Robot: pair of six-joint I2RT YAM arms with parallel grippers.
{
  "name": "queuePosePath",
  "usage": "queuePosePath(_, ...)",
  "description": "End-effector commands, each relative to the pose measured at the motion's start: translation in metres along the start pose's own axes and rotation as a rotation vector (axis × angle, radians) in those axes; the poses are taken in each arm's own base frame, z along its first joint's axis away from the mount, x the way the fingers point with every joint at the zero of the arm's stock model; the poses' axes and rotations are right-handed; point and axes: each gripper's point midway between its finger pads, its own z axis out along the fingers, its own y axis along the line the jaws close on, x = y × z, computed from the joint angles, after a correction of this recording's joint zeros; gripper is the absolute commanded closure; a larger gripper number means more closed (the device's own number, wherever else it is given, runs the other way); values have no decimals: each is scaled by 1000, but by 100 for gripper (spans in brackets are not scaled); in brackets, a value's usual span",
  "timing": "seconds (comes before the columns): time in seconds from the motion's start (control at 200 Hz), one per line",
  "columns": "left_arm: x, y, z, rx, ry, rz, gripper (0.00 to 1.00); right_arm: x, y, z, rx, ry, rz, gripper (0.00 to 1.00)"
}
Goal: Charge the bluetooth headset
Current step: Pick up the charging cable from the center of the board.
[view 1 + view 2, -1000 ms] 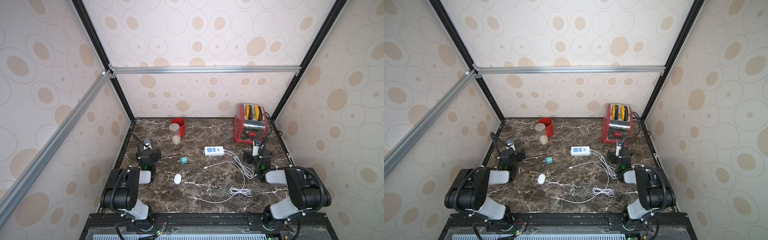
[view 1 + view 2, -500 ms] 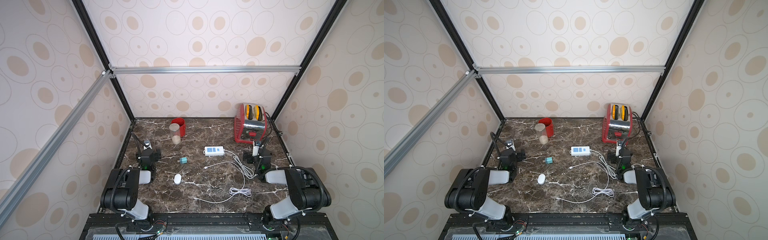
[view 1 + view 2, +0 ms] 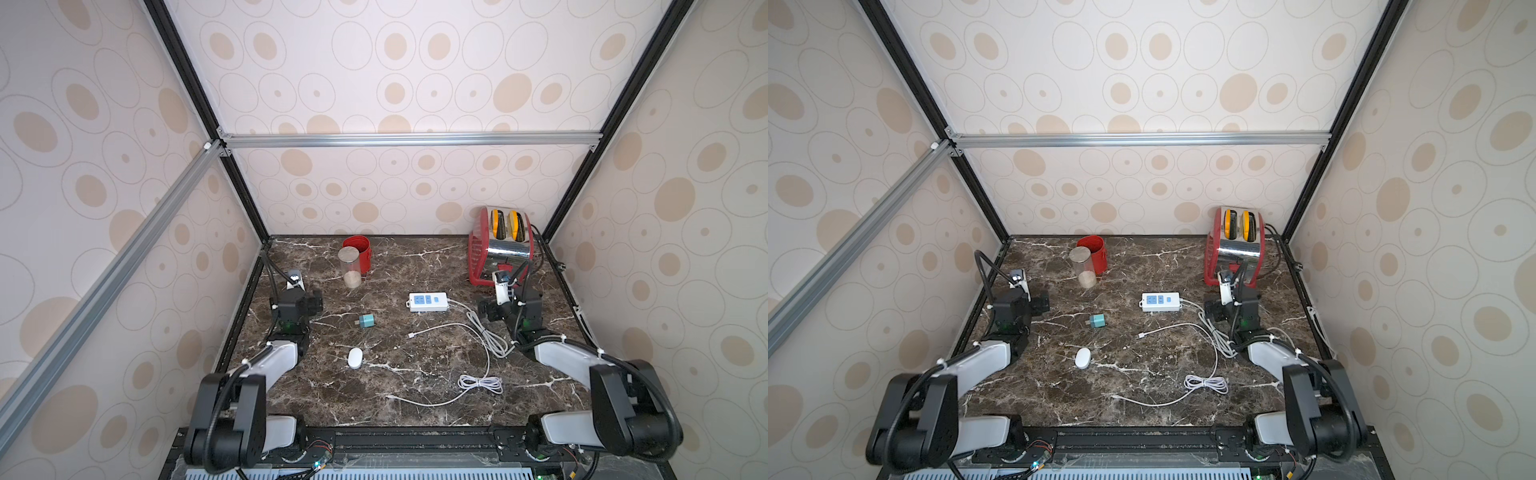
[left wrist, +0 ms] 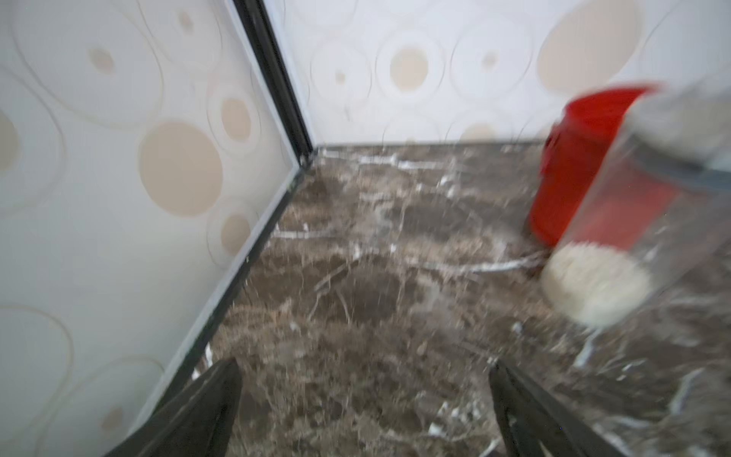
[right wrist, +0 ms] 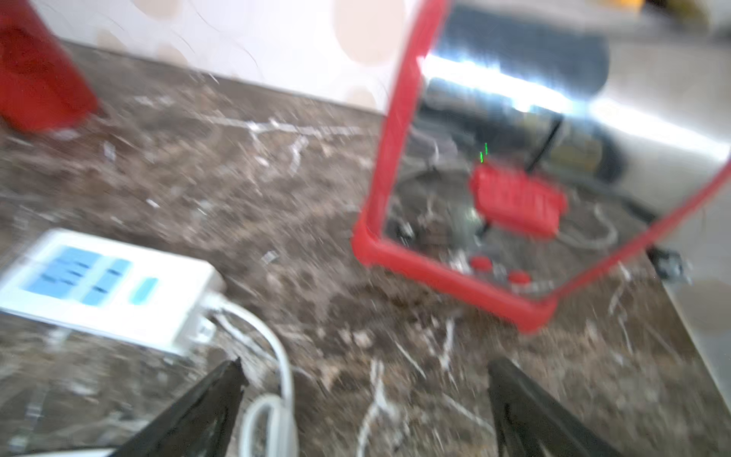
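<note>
- Headset: white oval case, flat on worktop, left of its middle and toward the front edge, apart from both tools.
- Teal charger cube near it on the rear side, not touching.
- Power strip beyond, near the middle of the worktop.
- White cable loose, coiled near the front edge.
- Left tool: jaws apart, empty, by the left edge.
- Right tool: jaws apart, empty, by the right edge near toaster.
</note>
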Motion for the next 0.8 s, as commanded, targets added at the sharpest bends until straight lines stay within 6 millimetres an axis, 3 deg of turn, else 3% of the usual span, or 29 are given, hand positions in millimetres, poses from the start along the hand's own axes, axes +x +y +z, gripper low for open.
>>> queuePosePath(0.0,-34,-10,-26,113,74,34,1,-12,54,-14,-240,116,-202,0)
queuePosePath(0.135,-42,-24,-52,239,196,-43,1,3,128,-29,-490,277,-451,3)
queuePosePath(0.265,-24,-37,-70,326,333,-116,1,34,176,-37,-663,425,-636,13)
queuePosePath(0.456,-4,-55,-88,428,442,-171,1,67,202,-19,-784,520,-730,24)
queuePosePath(0.796,10,-65,-85,461,537,-181,1,95,219,15,-859,585,-841,41)
